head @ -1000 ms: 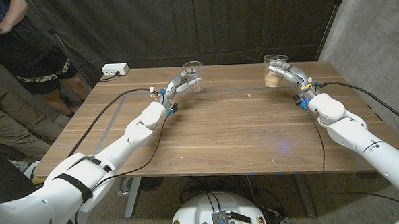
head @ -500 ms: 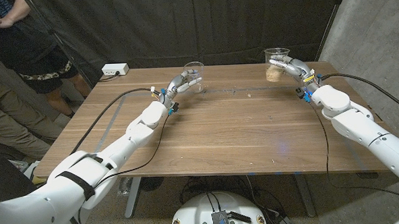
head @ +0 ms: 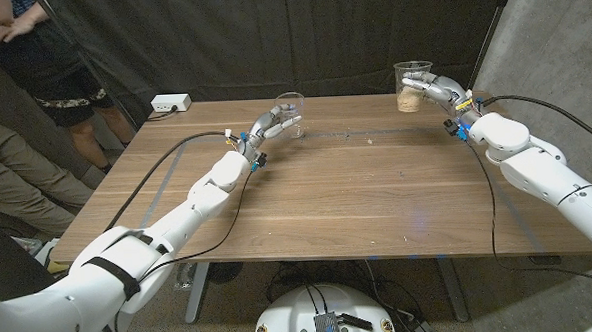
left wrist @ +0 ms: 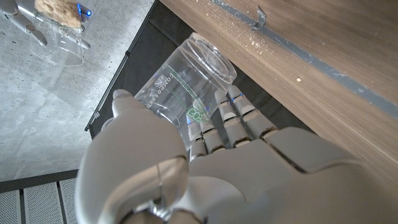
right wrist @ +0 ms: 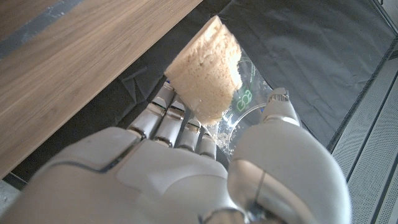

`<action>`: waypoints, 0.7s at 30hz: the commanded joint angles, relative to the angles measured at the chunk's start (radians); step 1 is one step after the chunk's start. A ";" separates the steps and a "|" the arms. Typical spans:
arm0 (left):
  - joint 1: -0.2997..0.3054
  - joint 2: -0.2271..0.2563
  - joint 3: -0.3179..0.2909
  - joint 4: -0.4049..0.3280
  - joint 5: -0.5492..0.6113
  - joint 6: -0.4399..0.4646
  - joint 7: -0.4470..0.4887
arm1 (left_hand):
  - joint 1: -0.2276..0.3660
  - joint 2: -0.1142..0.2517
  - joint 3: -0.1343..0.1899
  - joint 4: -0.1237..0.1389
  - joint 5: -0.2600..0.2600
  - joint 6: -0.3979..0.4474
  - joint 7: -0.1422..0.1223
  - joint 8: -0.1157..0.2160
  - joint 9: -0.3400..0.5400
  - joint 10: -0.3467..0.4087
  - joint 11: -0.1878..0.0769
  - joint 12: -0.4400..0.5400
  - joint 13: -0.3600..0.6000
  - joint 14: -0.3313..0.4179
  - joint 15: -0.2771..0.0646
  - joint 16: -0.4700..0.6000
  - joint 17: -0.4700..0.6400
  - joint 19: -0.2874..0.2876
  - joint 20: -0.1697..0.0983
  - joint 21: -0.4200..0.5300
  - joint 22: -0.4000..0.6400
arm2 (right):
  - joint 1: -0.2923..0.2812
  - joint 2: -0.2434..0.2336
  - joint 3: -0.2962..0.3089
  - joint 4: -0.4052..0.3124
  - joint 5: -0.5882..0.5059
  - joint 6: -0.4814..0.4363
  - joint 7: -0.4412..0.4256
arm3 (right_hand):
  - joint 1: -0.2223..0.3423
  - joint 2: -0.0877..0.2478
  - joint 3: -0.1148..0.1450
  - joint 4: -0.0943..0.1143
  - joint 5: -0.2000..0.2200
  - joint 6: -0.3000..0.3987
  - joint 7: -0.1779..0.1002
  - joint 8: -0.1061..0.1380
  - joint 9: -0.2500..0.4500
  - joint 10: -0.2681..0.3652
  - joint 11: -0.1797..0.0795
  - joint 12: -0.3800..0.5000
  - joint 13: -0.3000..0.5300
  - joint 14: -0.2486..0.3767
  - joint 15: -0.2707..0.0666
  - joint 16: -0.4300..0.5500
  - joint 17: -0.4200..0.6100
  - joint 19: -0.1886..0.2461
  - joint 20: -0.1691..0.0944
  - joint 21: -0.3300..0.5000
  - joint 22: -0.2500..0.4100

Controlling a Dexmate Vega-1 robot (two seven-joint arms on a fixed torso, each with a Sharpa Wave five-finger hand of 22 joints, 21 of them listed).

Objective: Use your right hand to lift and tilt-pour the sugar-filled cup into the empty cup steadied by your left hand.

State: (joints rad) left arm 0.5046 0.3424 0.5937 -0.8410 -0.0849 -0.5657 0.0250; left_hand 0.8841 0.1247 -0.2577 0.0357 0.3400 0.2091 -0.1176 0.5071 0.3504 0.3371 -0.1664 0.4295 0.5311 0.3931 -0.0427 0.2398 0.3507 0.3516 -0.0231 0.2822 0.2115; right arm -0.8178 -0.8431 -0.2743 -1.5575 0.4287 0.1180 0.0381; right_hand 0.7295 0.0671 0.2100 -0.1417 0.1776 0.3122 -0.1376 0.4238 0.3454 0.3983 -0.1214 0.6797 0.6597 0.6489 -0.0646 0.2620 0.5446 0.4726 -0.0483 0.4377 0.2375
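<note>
My right hand (head: 435,87) has its fingers wrapped round the clear plastic cup holding brown sugar (head: 411,85), thumb on one side and the rest on the other, as the right wrist view shows (right wrist: 205,168). In the head view that sugar-filled cup sits upright in my grip with its base well clear of the wooden table (head: 357,193), above the far right part of the top. The sugar (right wrist: 208,74) fills the lower part of the cup and looks packed into a lump against the wall.

My left hand (head: 271,122) is closed round the empty clear plastic cup (head: 290,113), which stands upright on the table near the far edge. From the left wrist view the fingers (left wrist: 233,124) lie along one side of this cup (left wrist: 186,87) and the thumb along the other, so the hold is firm. The two cups are well apart, the empty one off to the inner side of my left hand and the filled one beyond it toward my right.

Past my left arm, a white power strip (head: 170,102) lies near the far left corner of the table, and a black cable (head: 151,177) runs along the wood beside the forearm. A person (head: 32,87) stands beyond that corner, arms folded.
</note>
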 commanded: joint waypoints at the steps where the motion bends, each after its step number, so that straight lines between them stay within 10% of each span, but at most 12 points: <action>1: 0.008 -0.001 0.002 -0.011 -0.002 0.006 -0.001 | 0.006 0.003 -0.005 -0.002 -0.002 0.009 0.001 0.008 0.002 0.006 -0.001 0.007 0.004 0.009 -0.133 -0.007 0.006 0.006 0.001 0.003 0.004 | 0.026 -0.046 0.018 -0.053 0.045 -0.085 0.050 | 0.000 0.012 0.008 0.005 0.002 0.001 0.008 -0.003 0.005 0.000 0.010 0.000 0.006 0.009 -0.168 -0.003 0.005 -0.002 -0.068 0.005 0.000; 21: 0.009 -0.007 0.008 -0.021 0.001 0.010 -0.003 | 0.008 0.006 -0.007 0.001 -0.010 0.013 0.001 0.013 -0.001 0.009 0.003 0.012 0.008 0.014 -0.132 -0.011 0.014 0.007 0.000 0.006 0.004 | 0.099 -0.064 0.021 -0.080 0.063 -0.099 0.114 | 0.001 0.016 0.011 0.005 -0.001 0.008 0.014 -0.004 0.006 0.010 0.019 0.002 0.008 0.016 -0.169 -0.002 0.007 -0.003 -0.062 0.006 -0.001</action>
State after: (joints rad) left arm 0.5130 0.3384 0.5991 -0.8575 -0.0859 -0.5571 0.0228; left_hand 0.8869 0.1271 -0.2577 0.0357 0.3324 0.2129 -0.1143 0.5108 0.3477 0.3370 -0.1663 0.4370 0.5356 0.3970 -0.0466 0.2323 0.3600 0.3516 -0.0231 0.2822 0.2114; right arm -0.7487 -0.8980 -0.2539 -1.6239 0.4863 0.0223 0.1223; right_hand 0.7255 0.0728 0.2100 -0.1417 0.1770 0.3123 -0.1262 0.4211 0.3454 0.4013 -0.1078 0.6761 0.6666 0.6541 -0.0592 0.2620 0.5495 0.4726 -0.0483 0.4377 0.2375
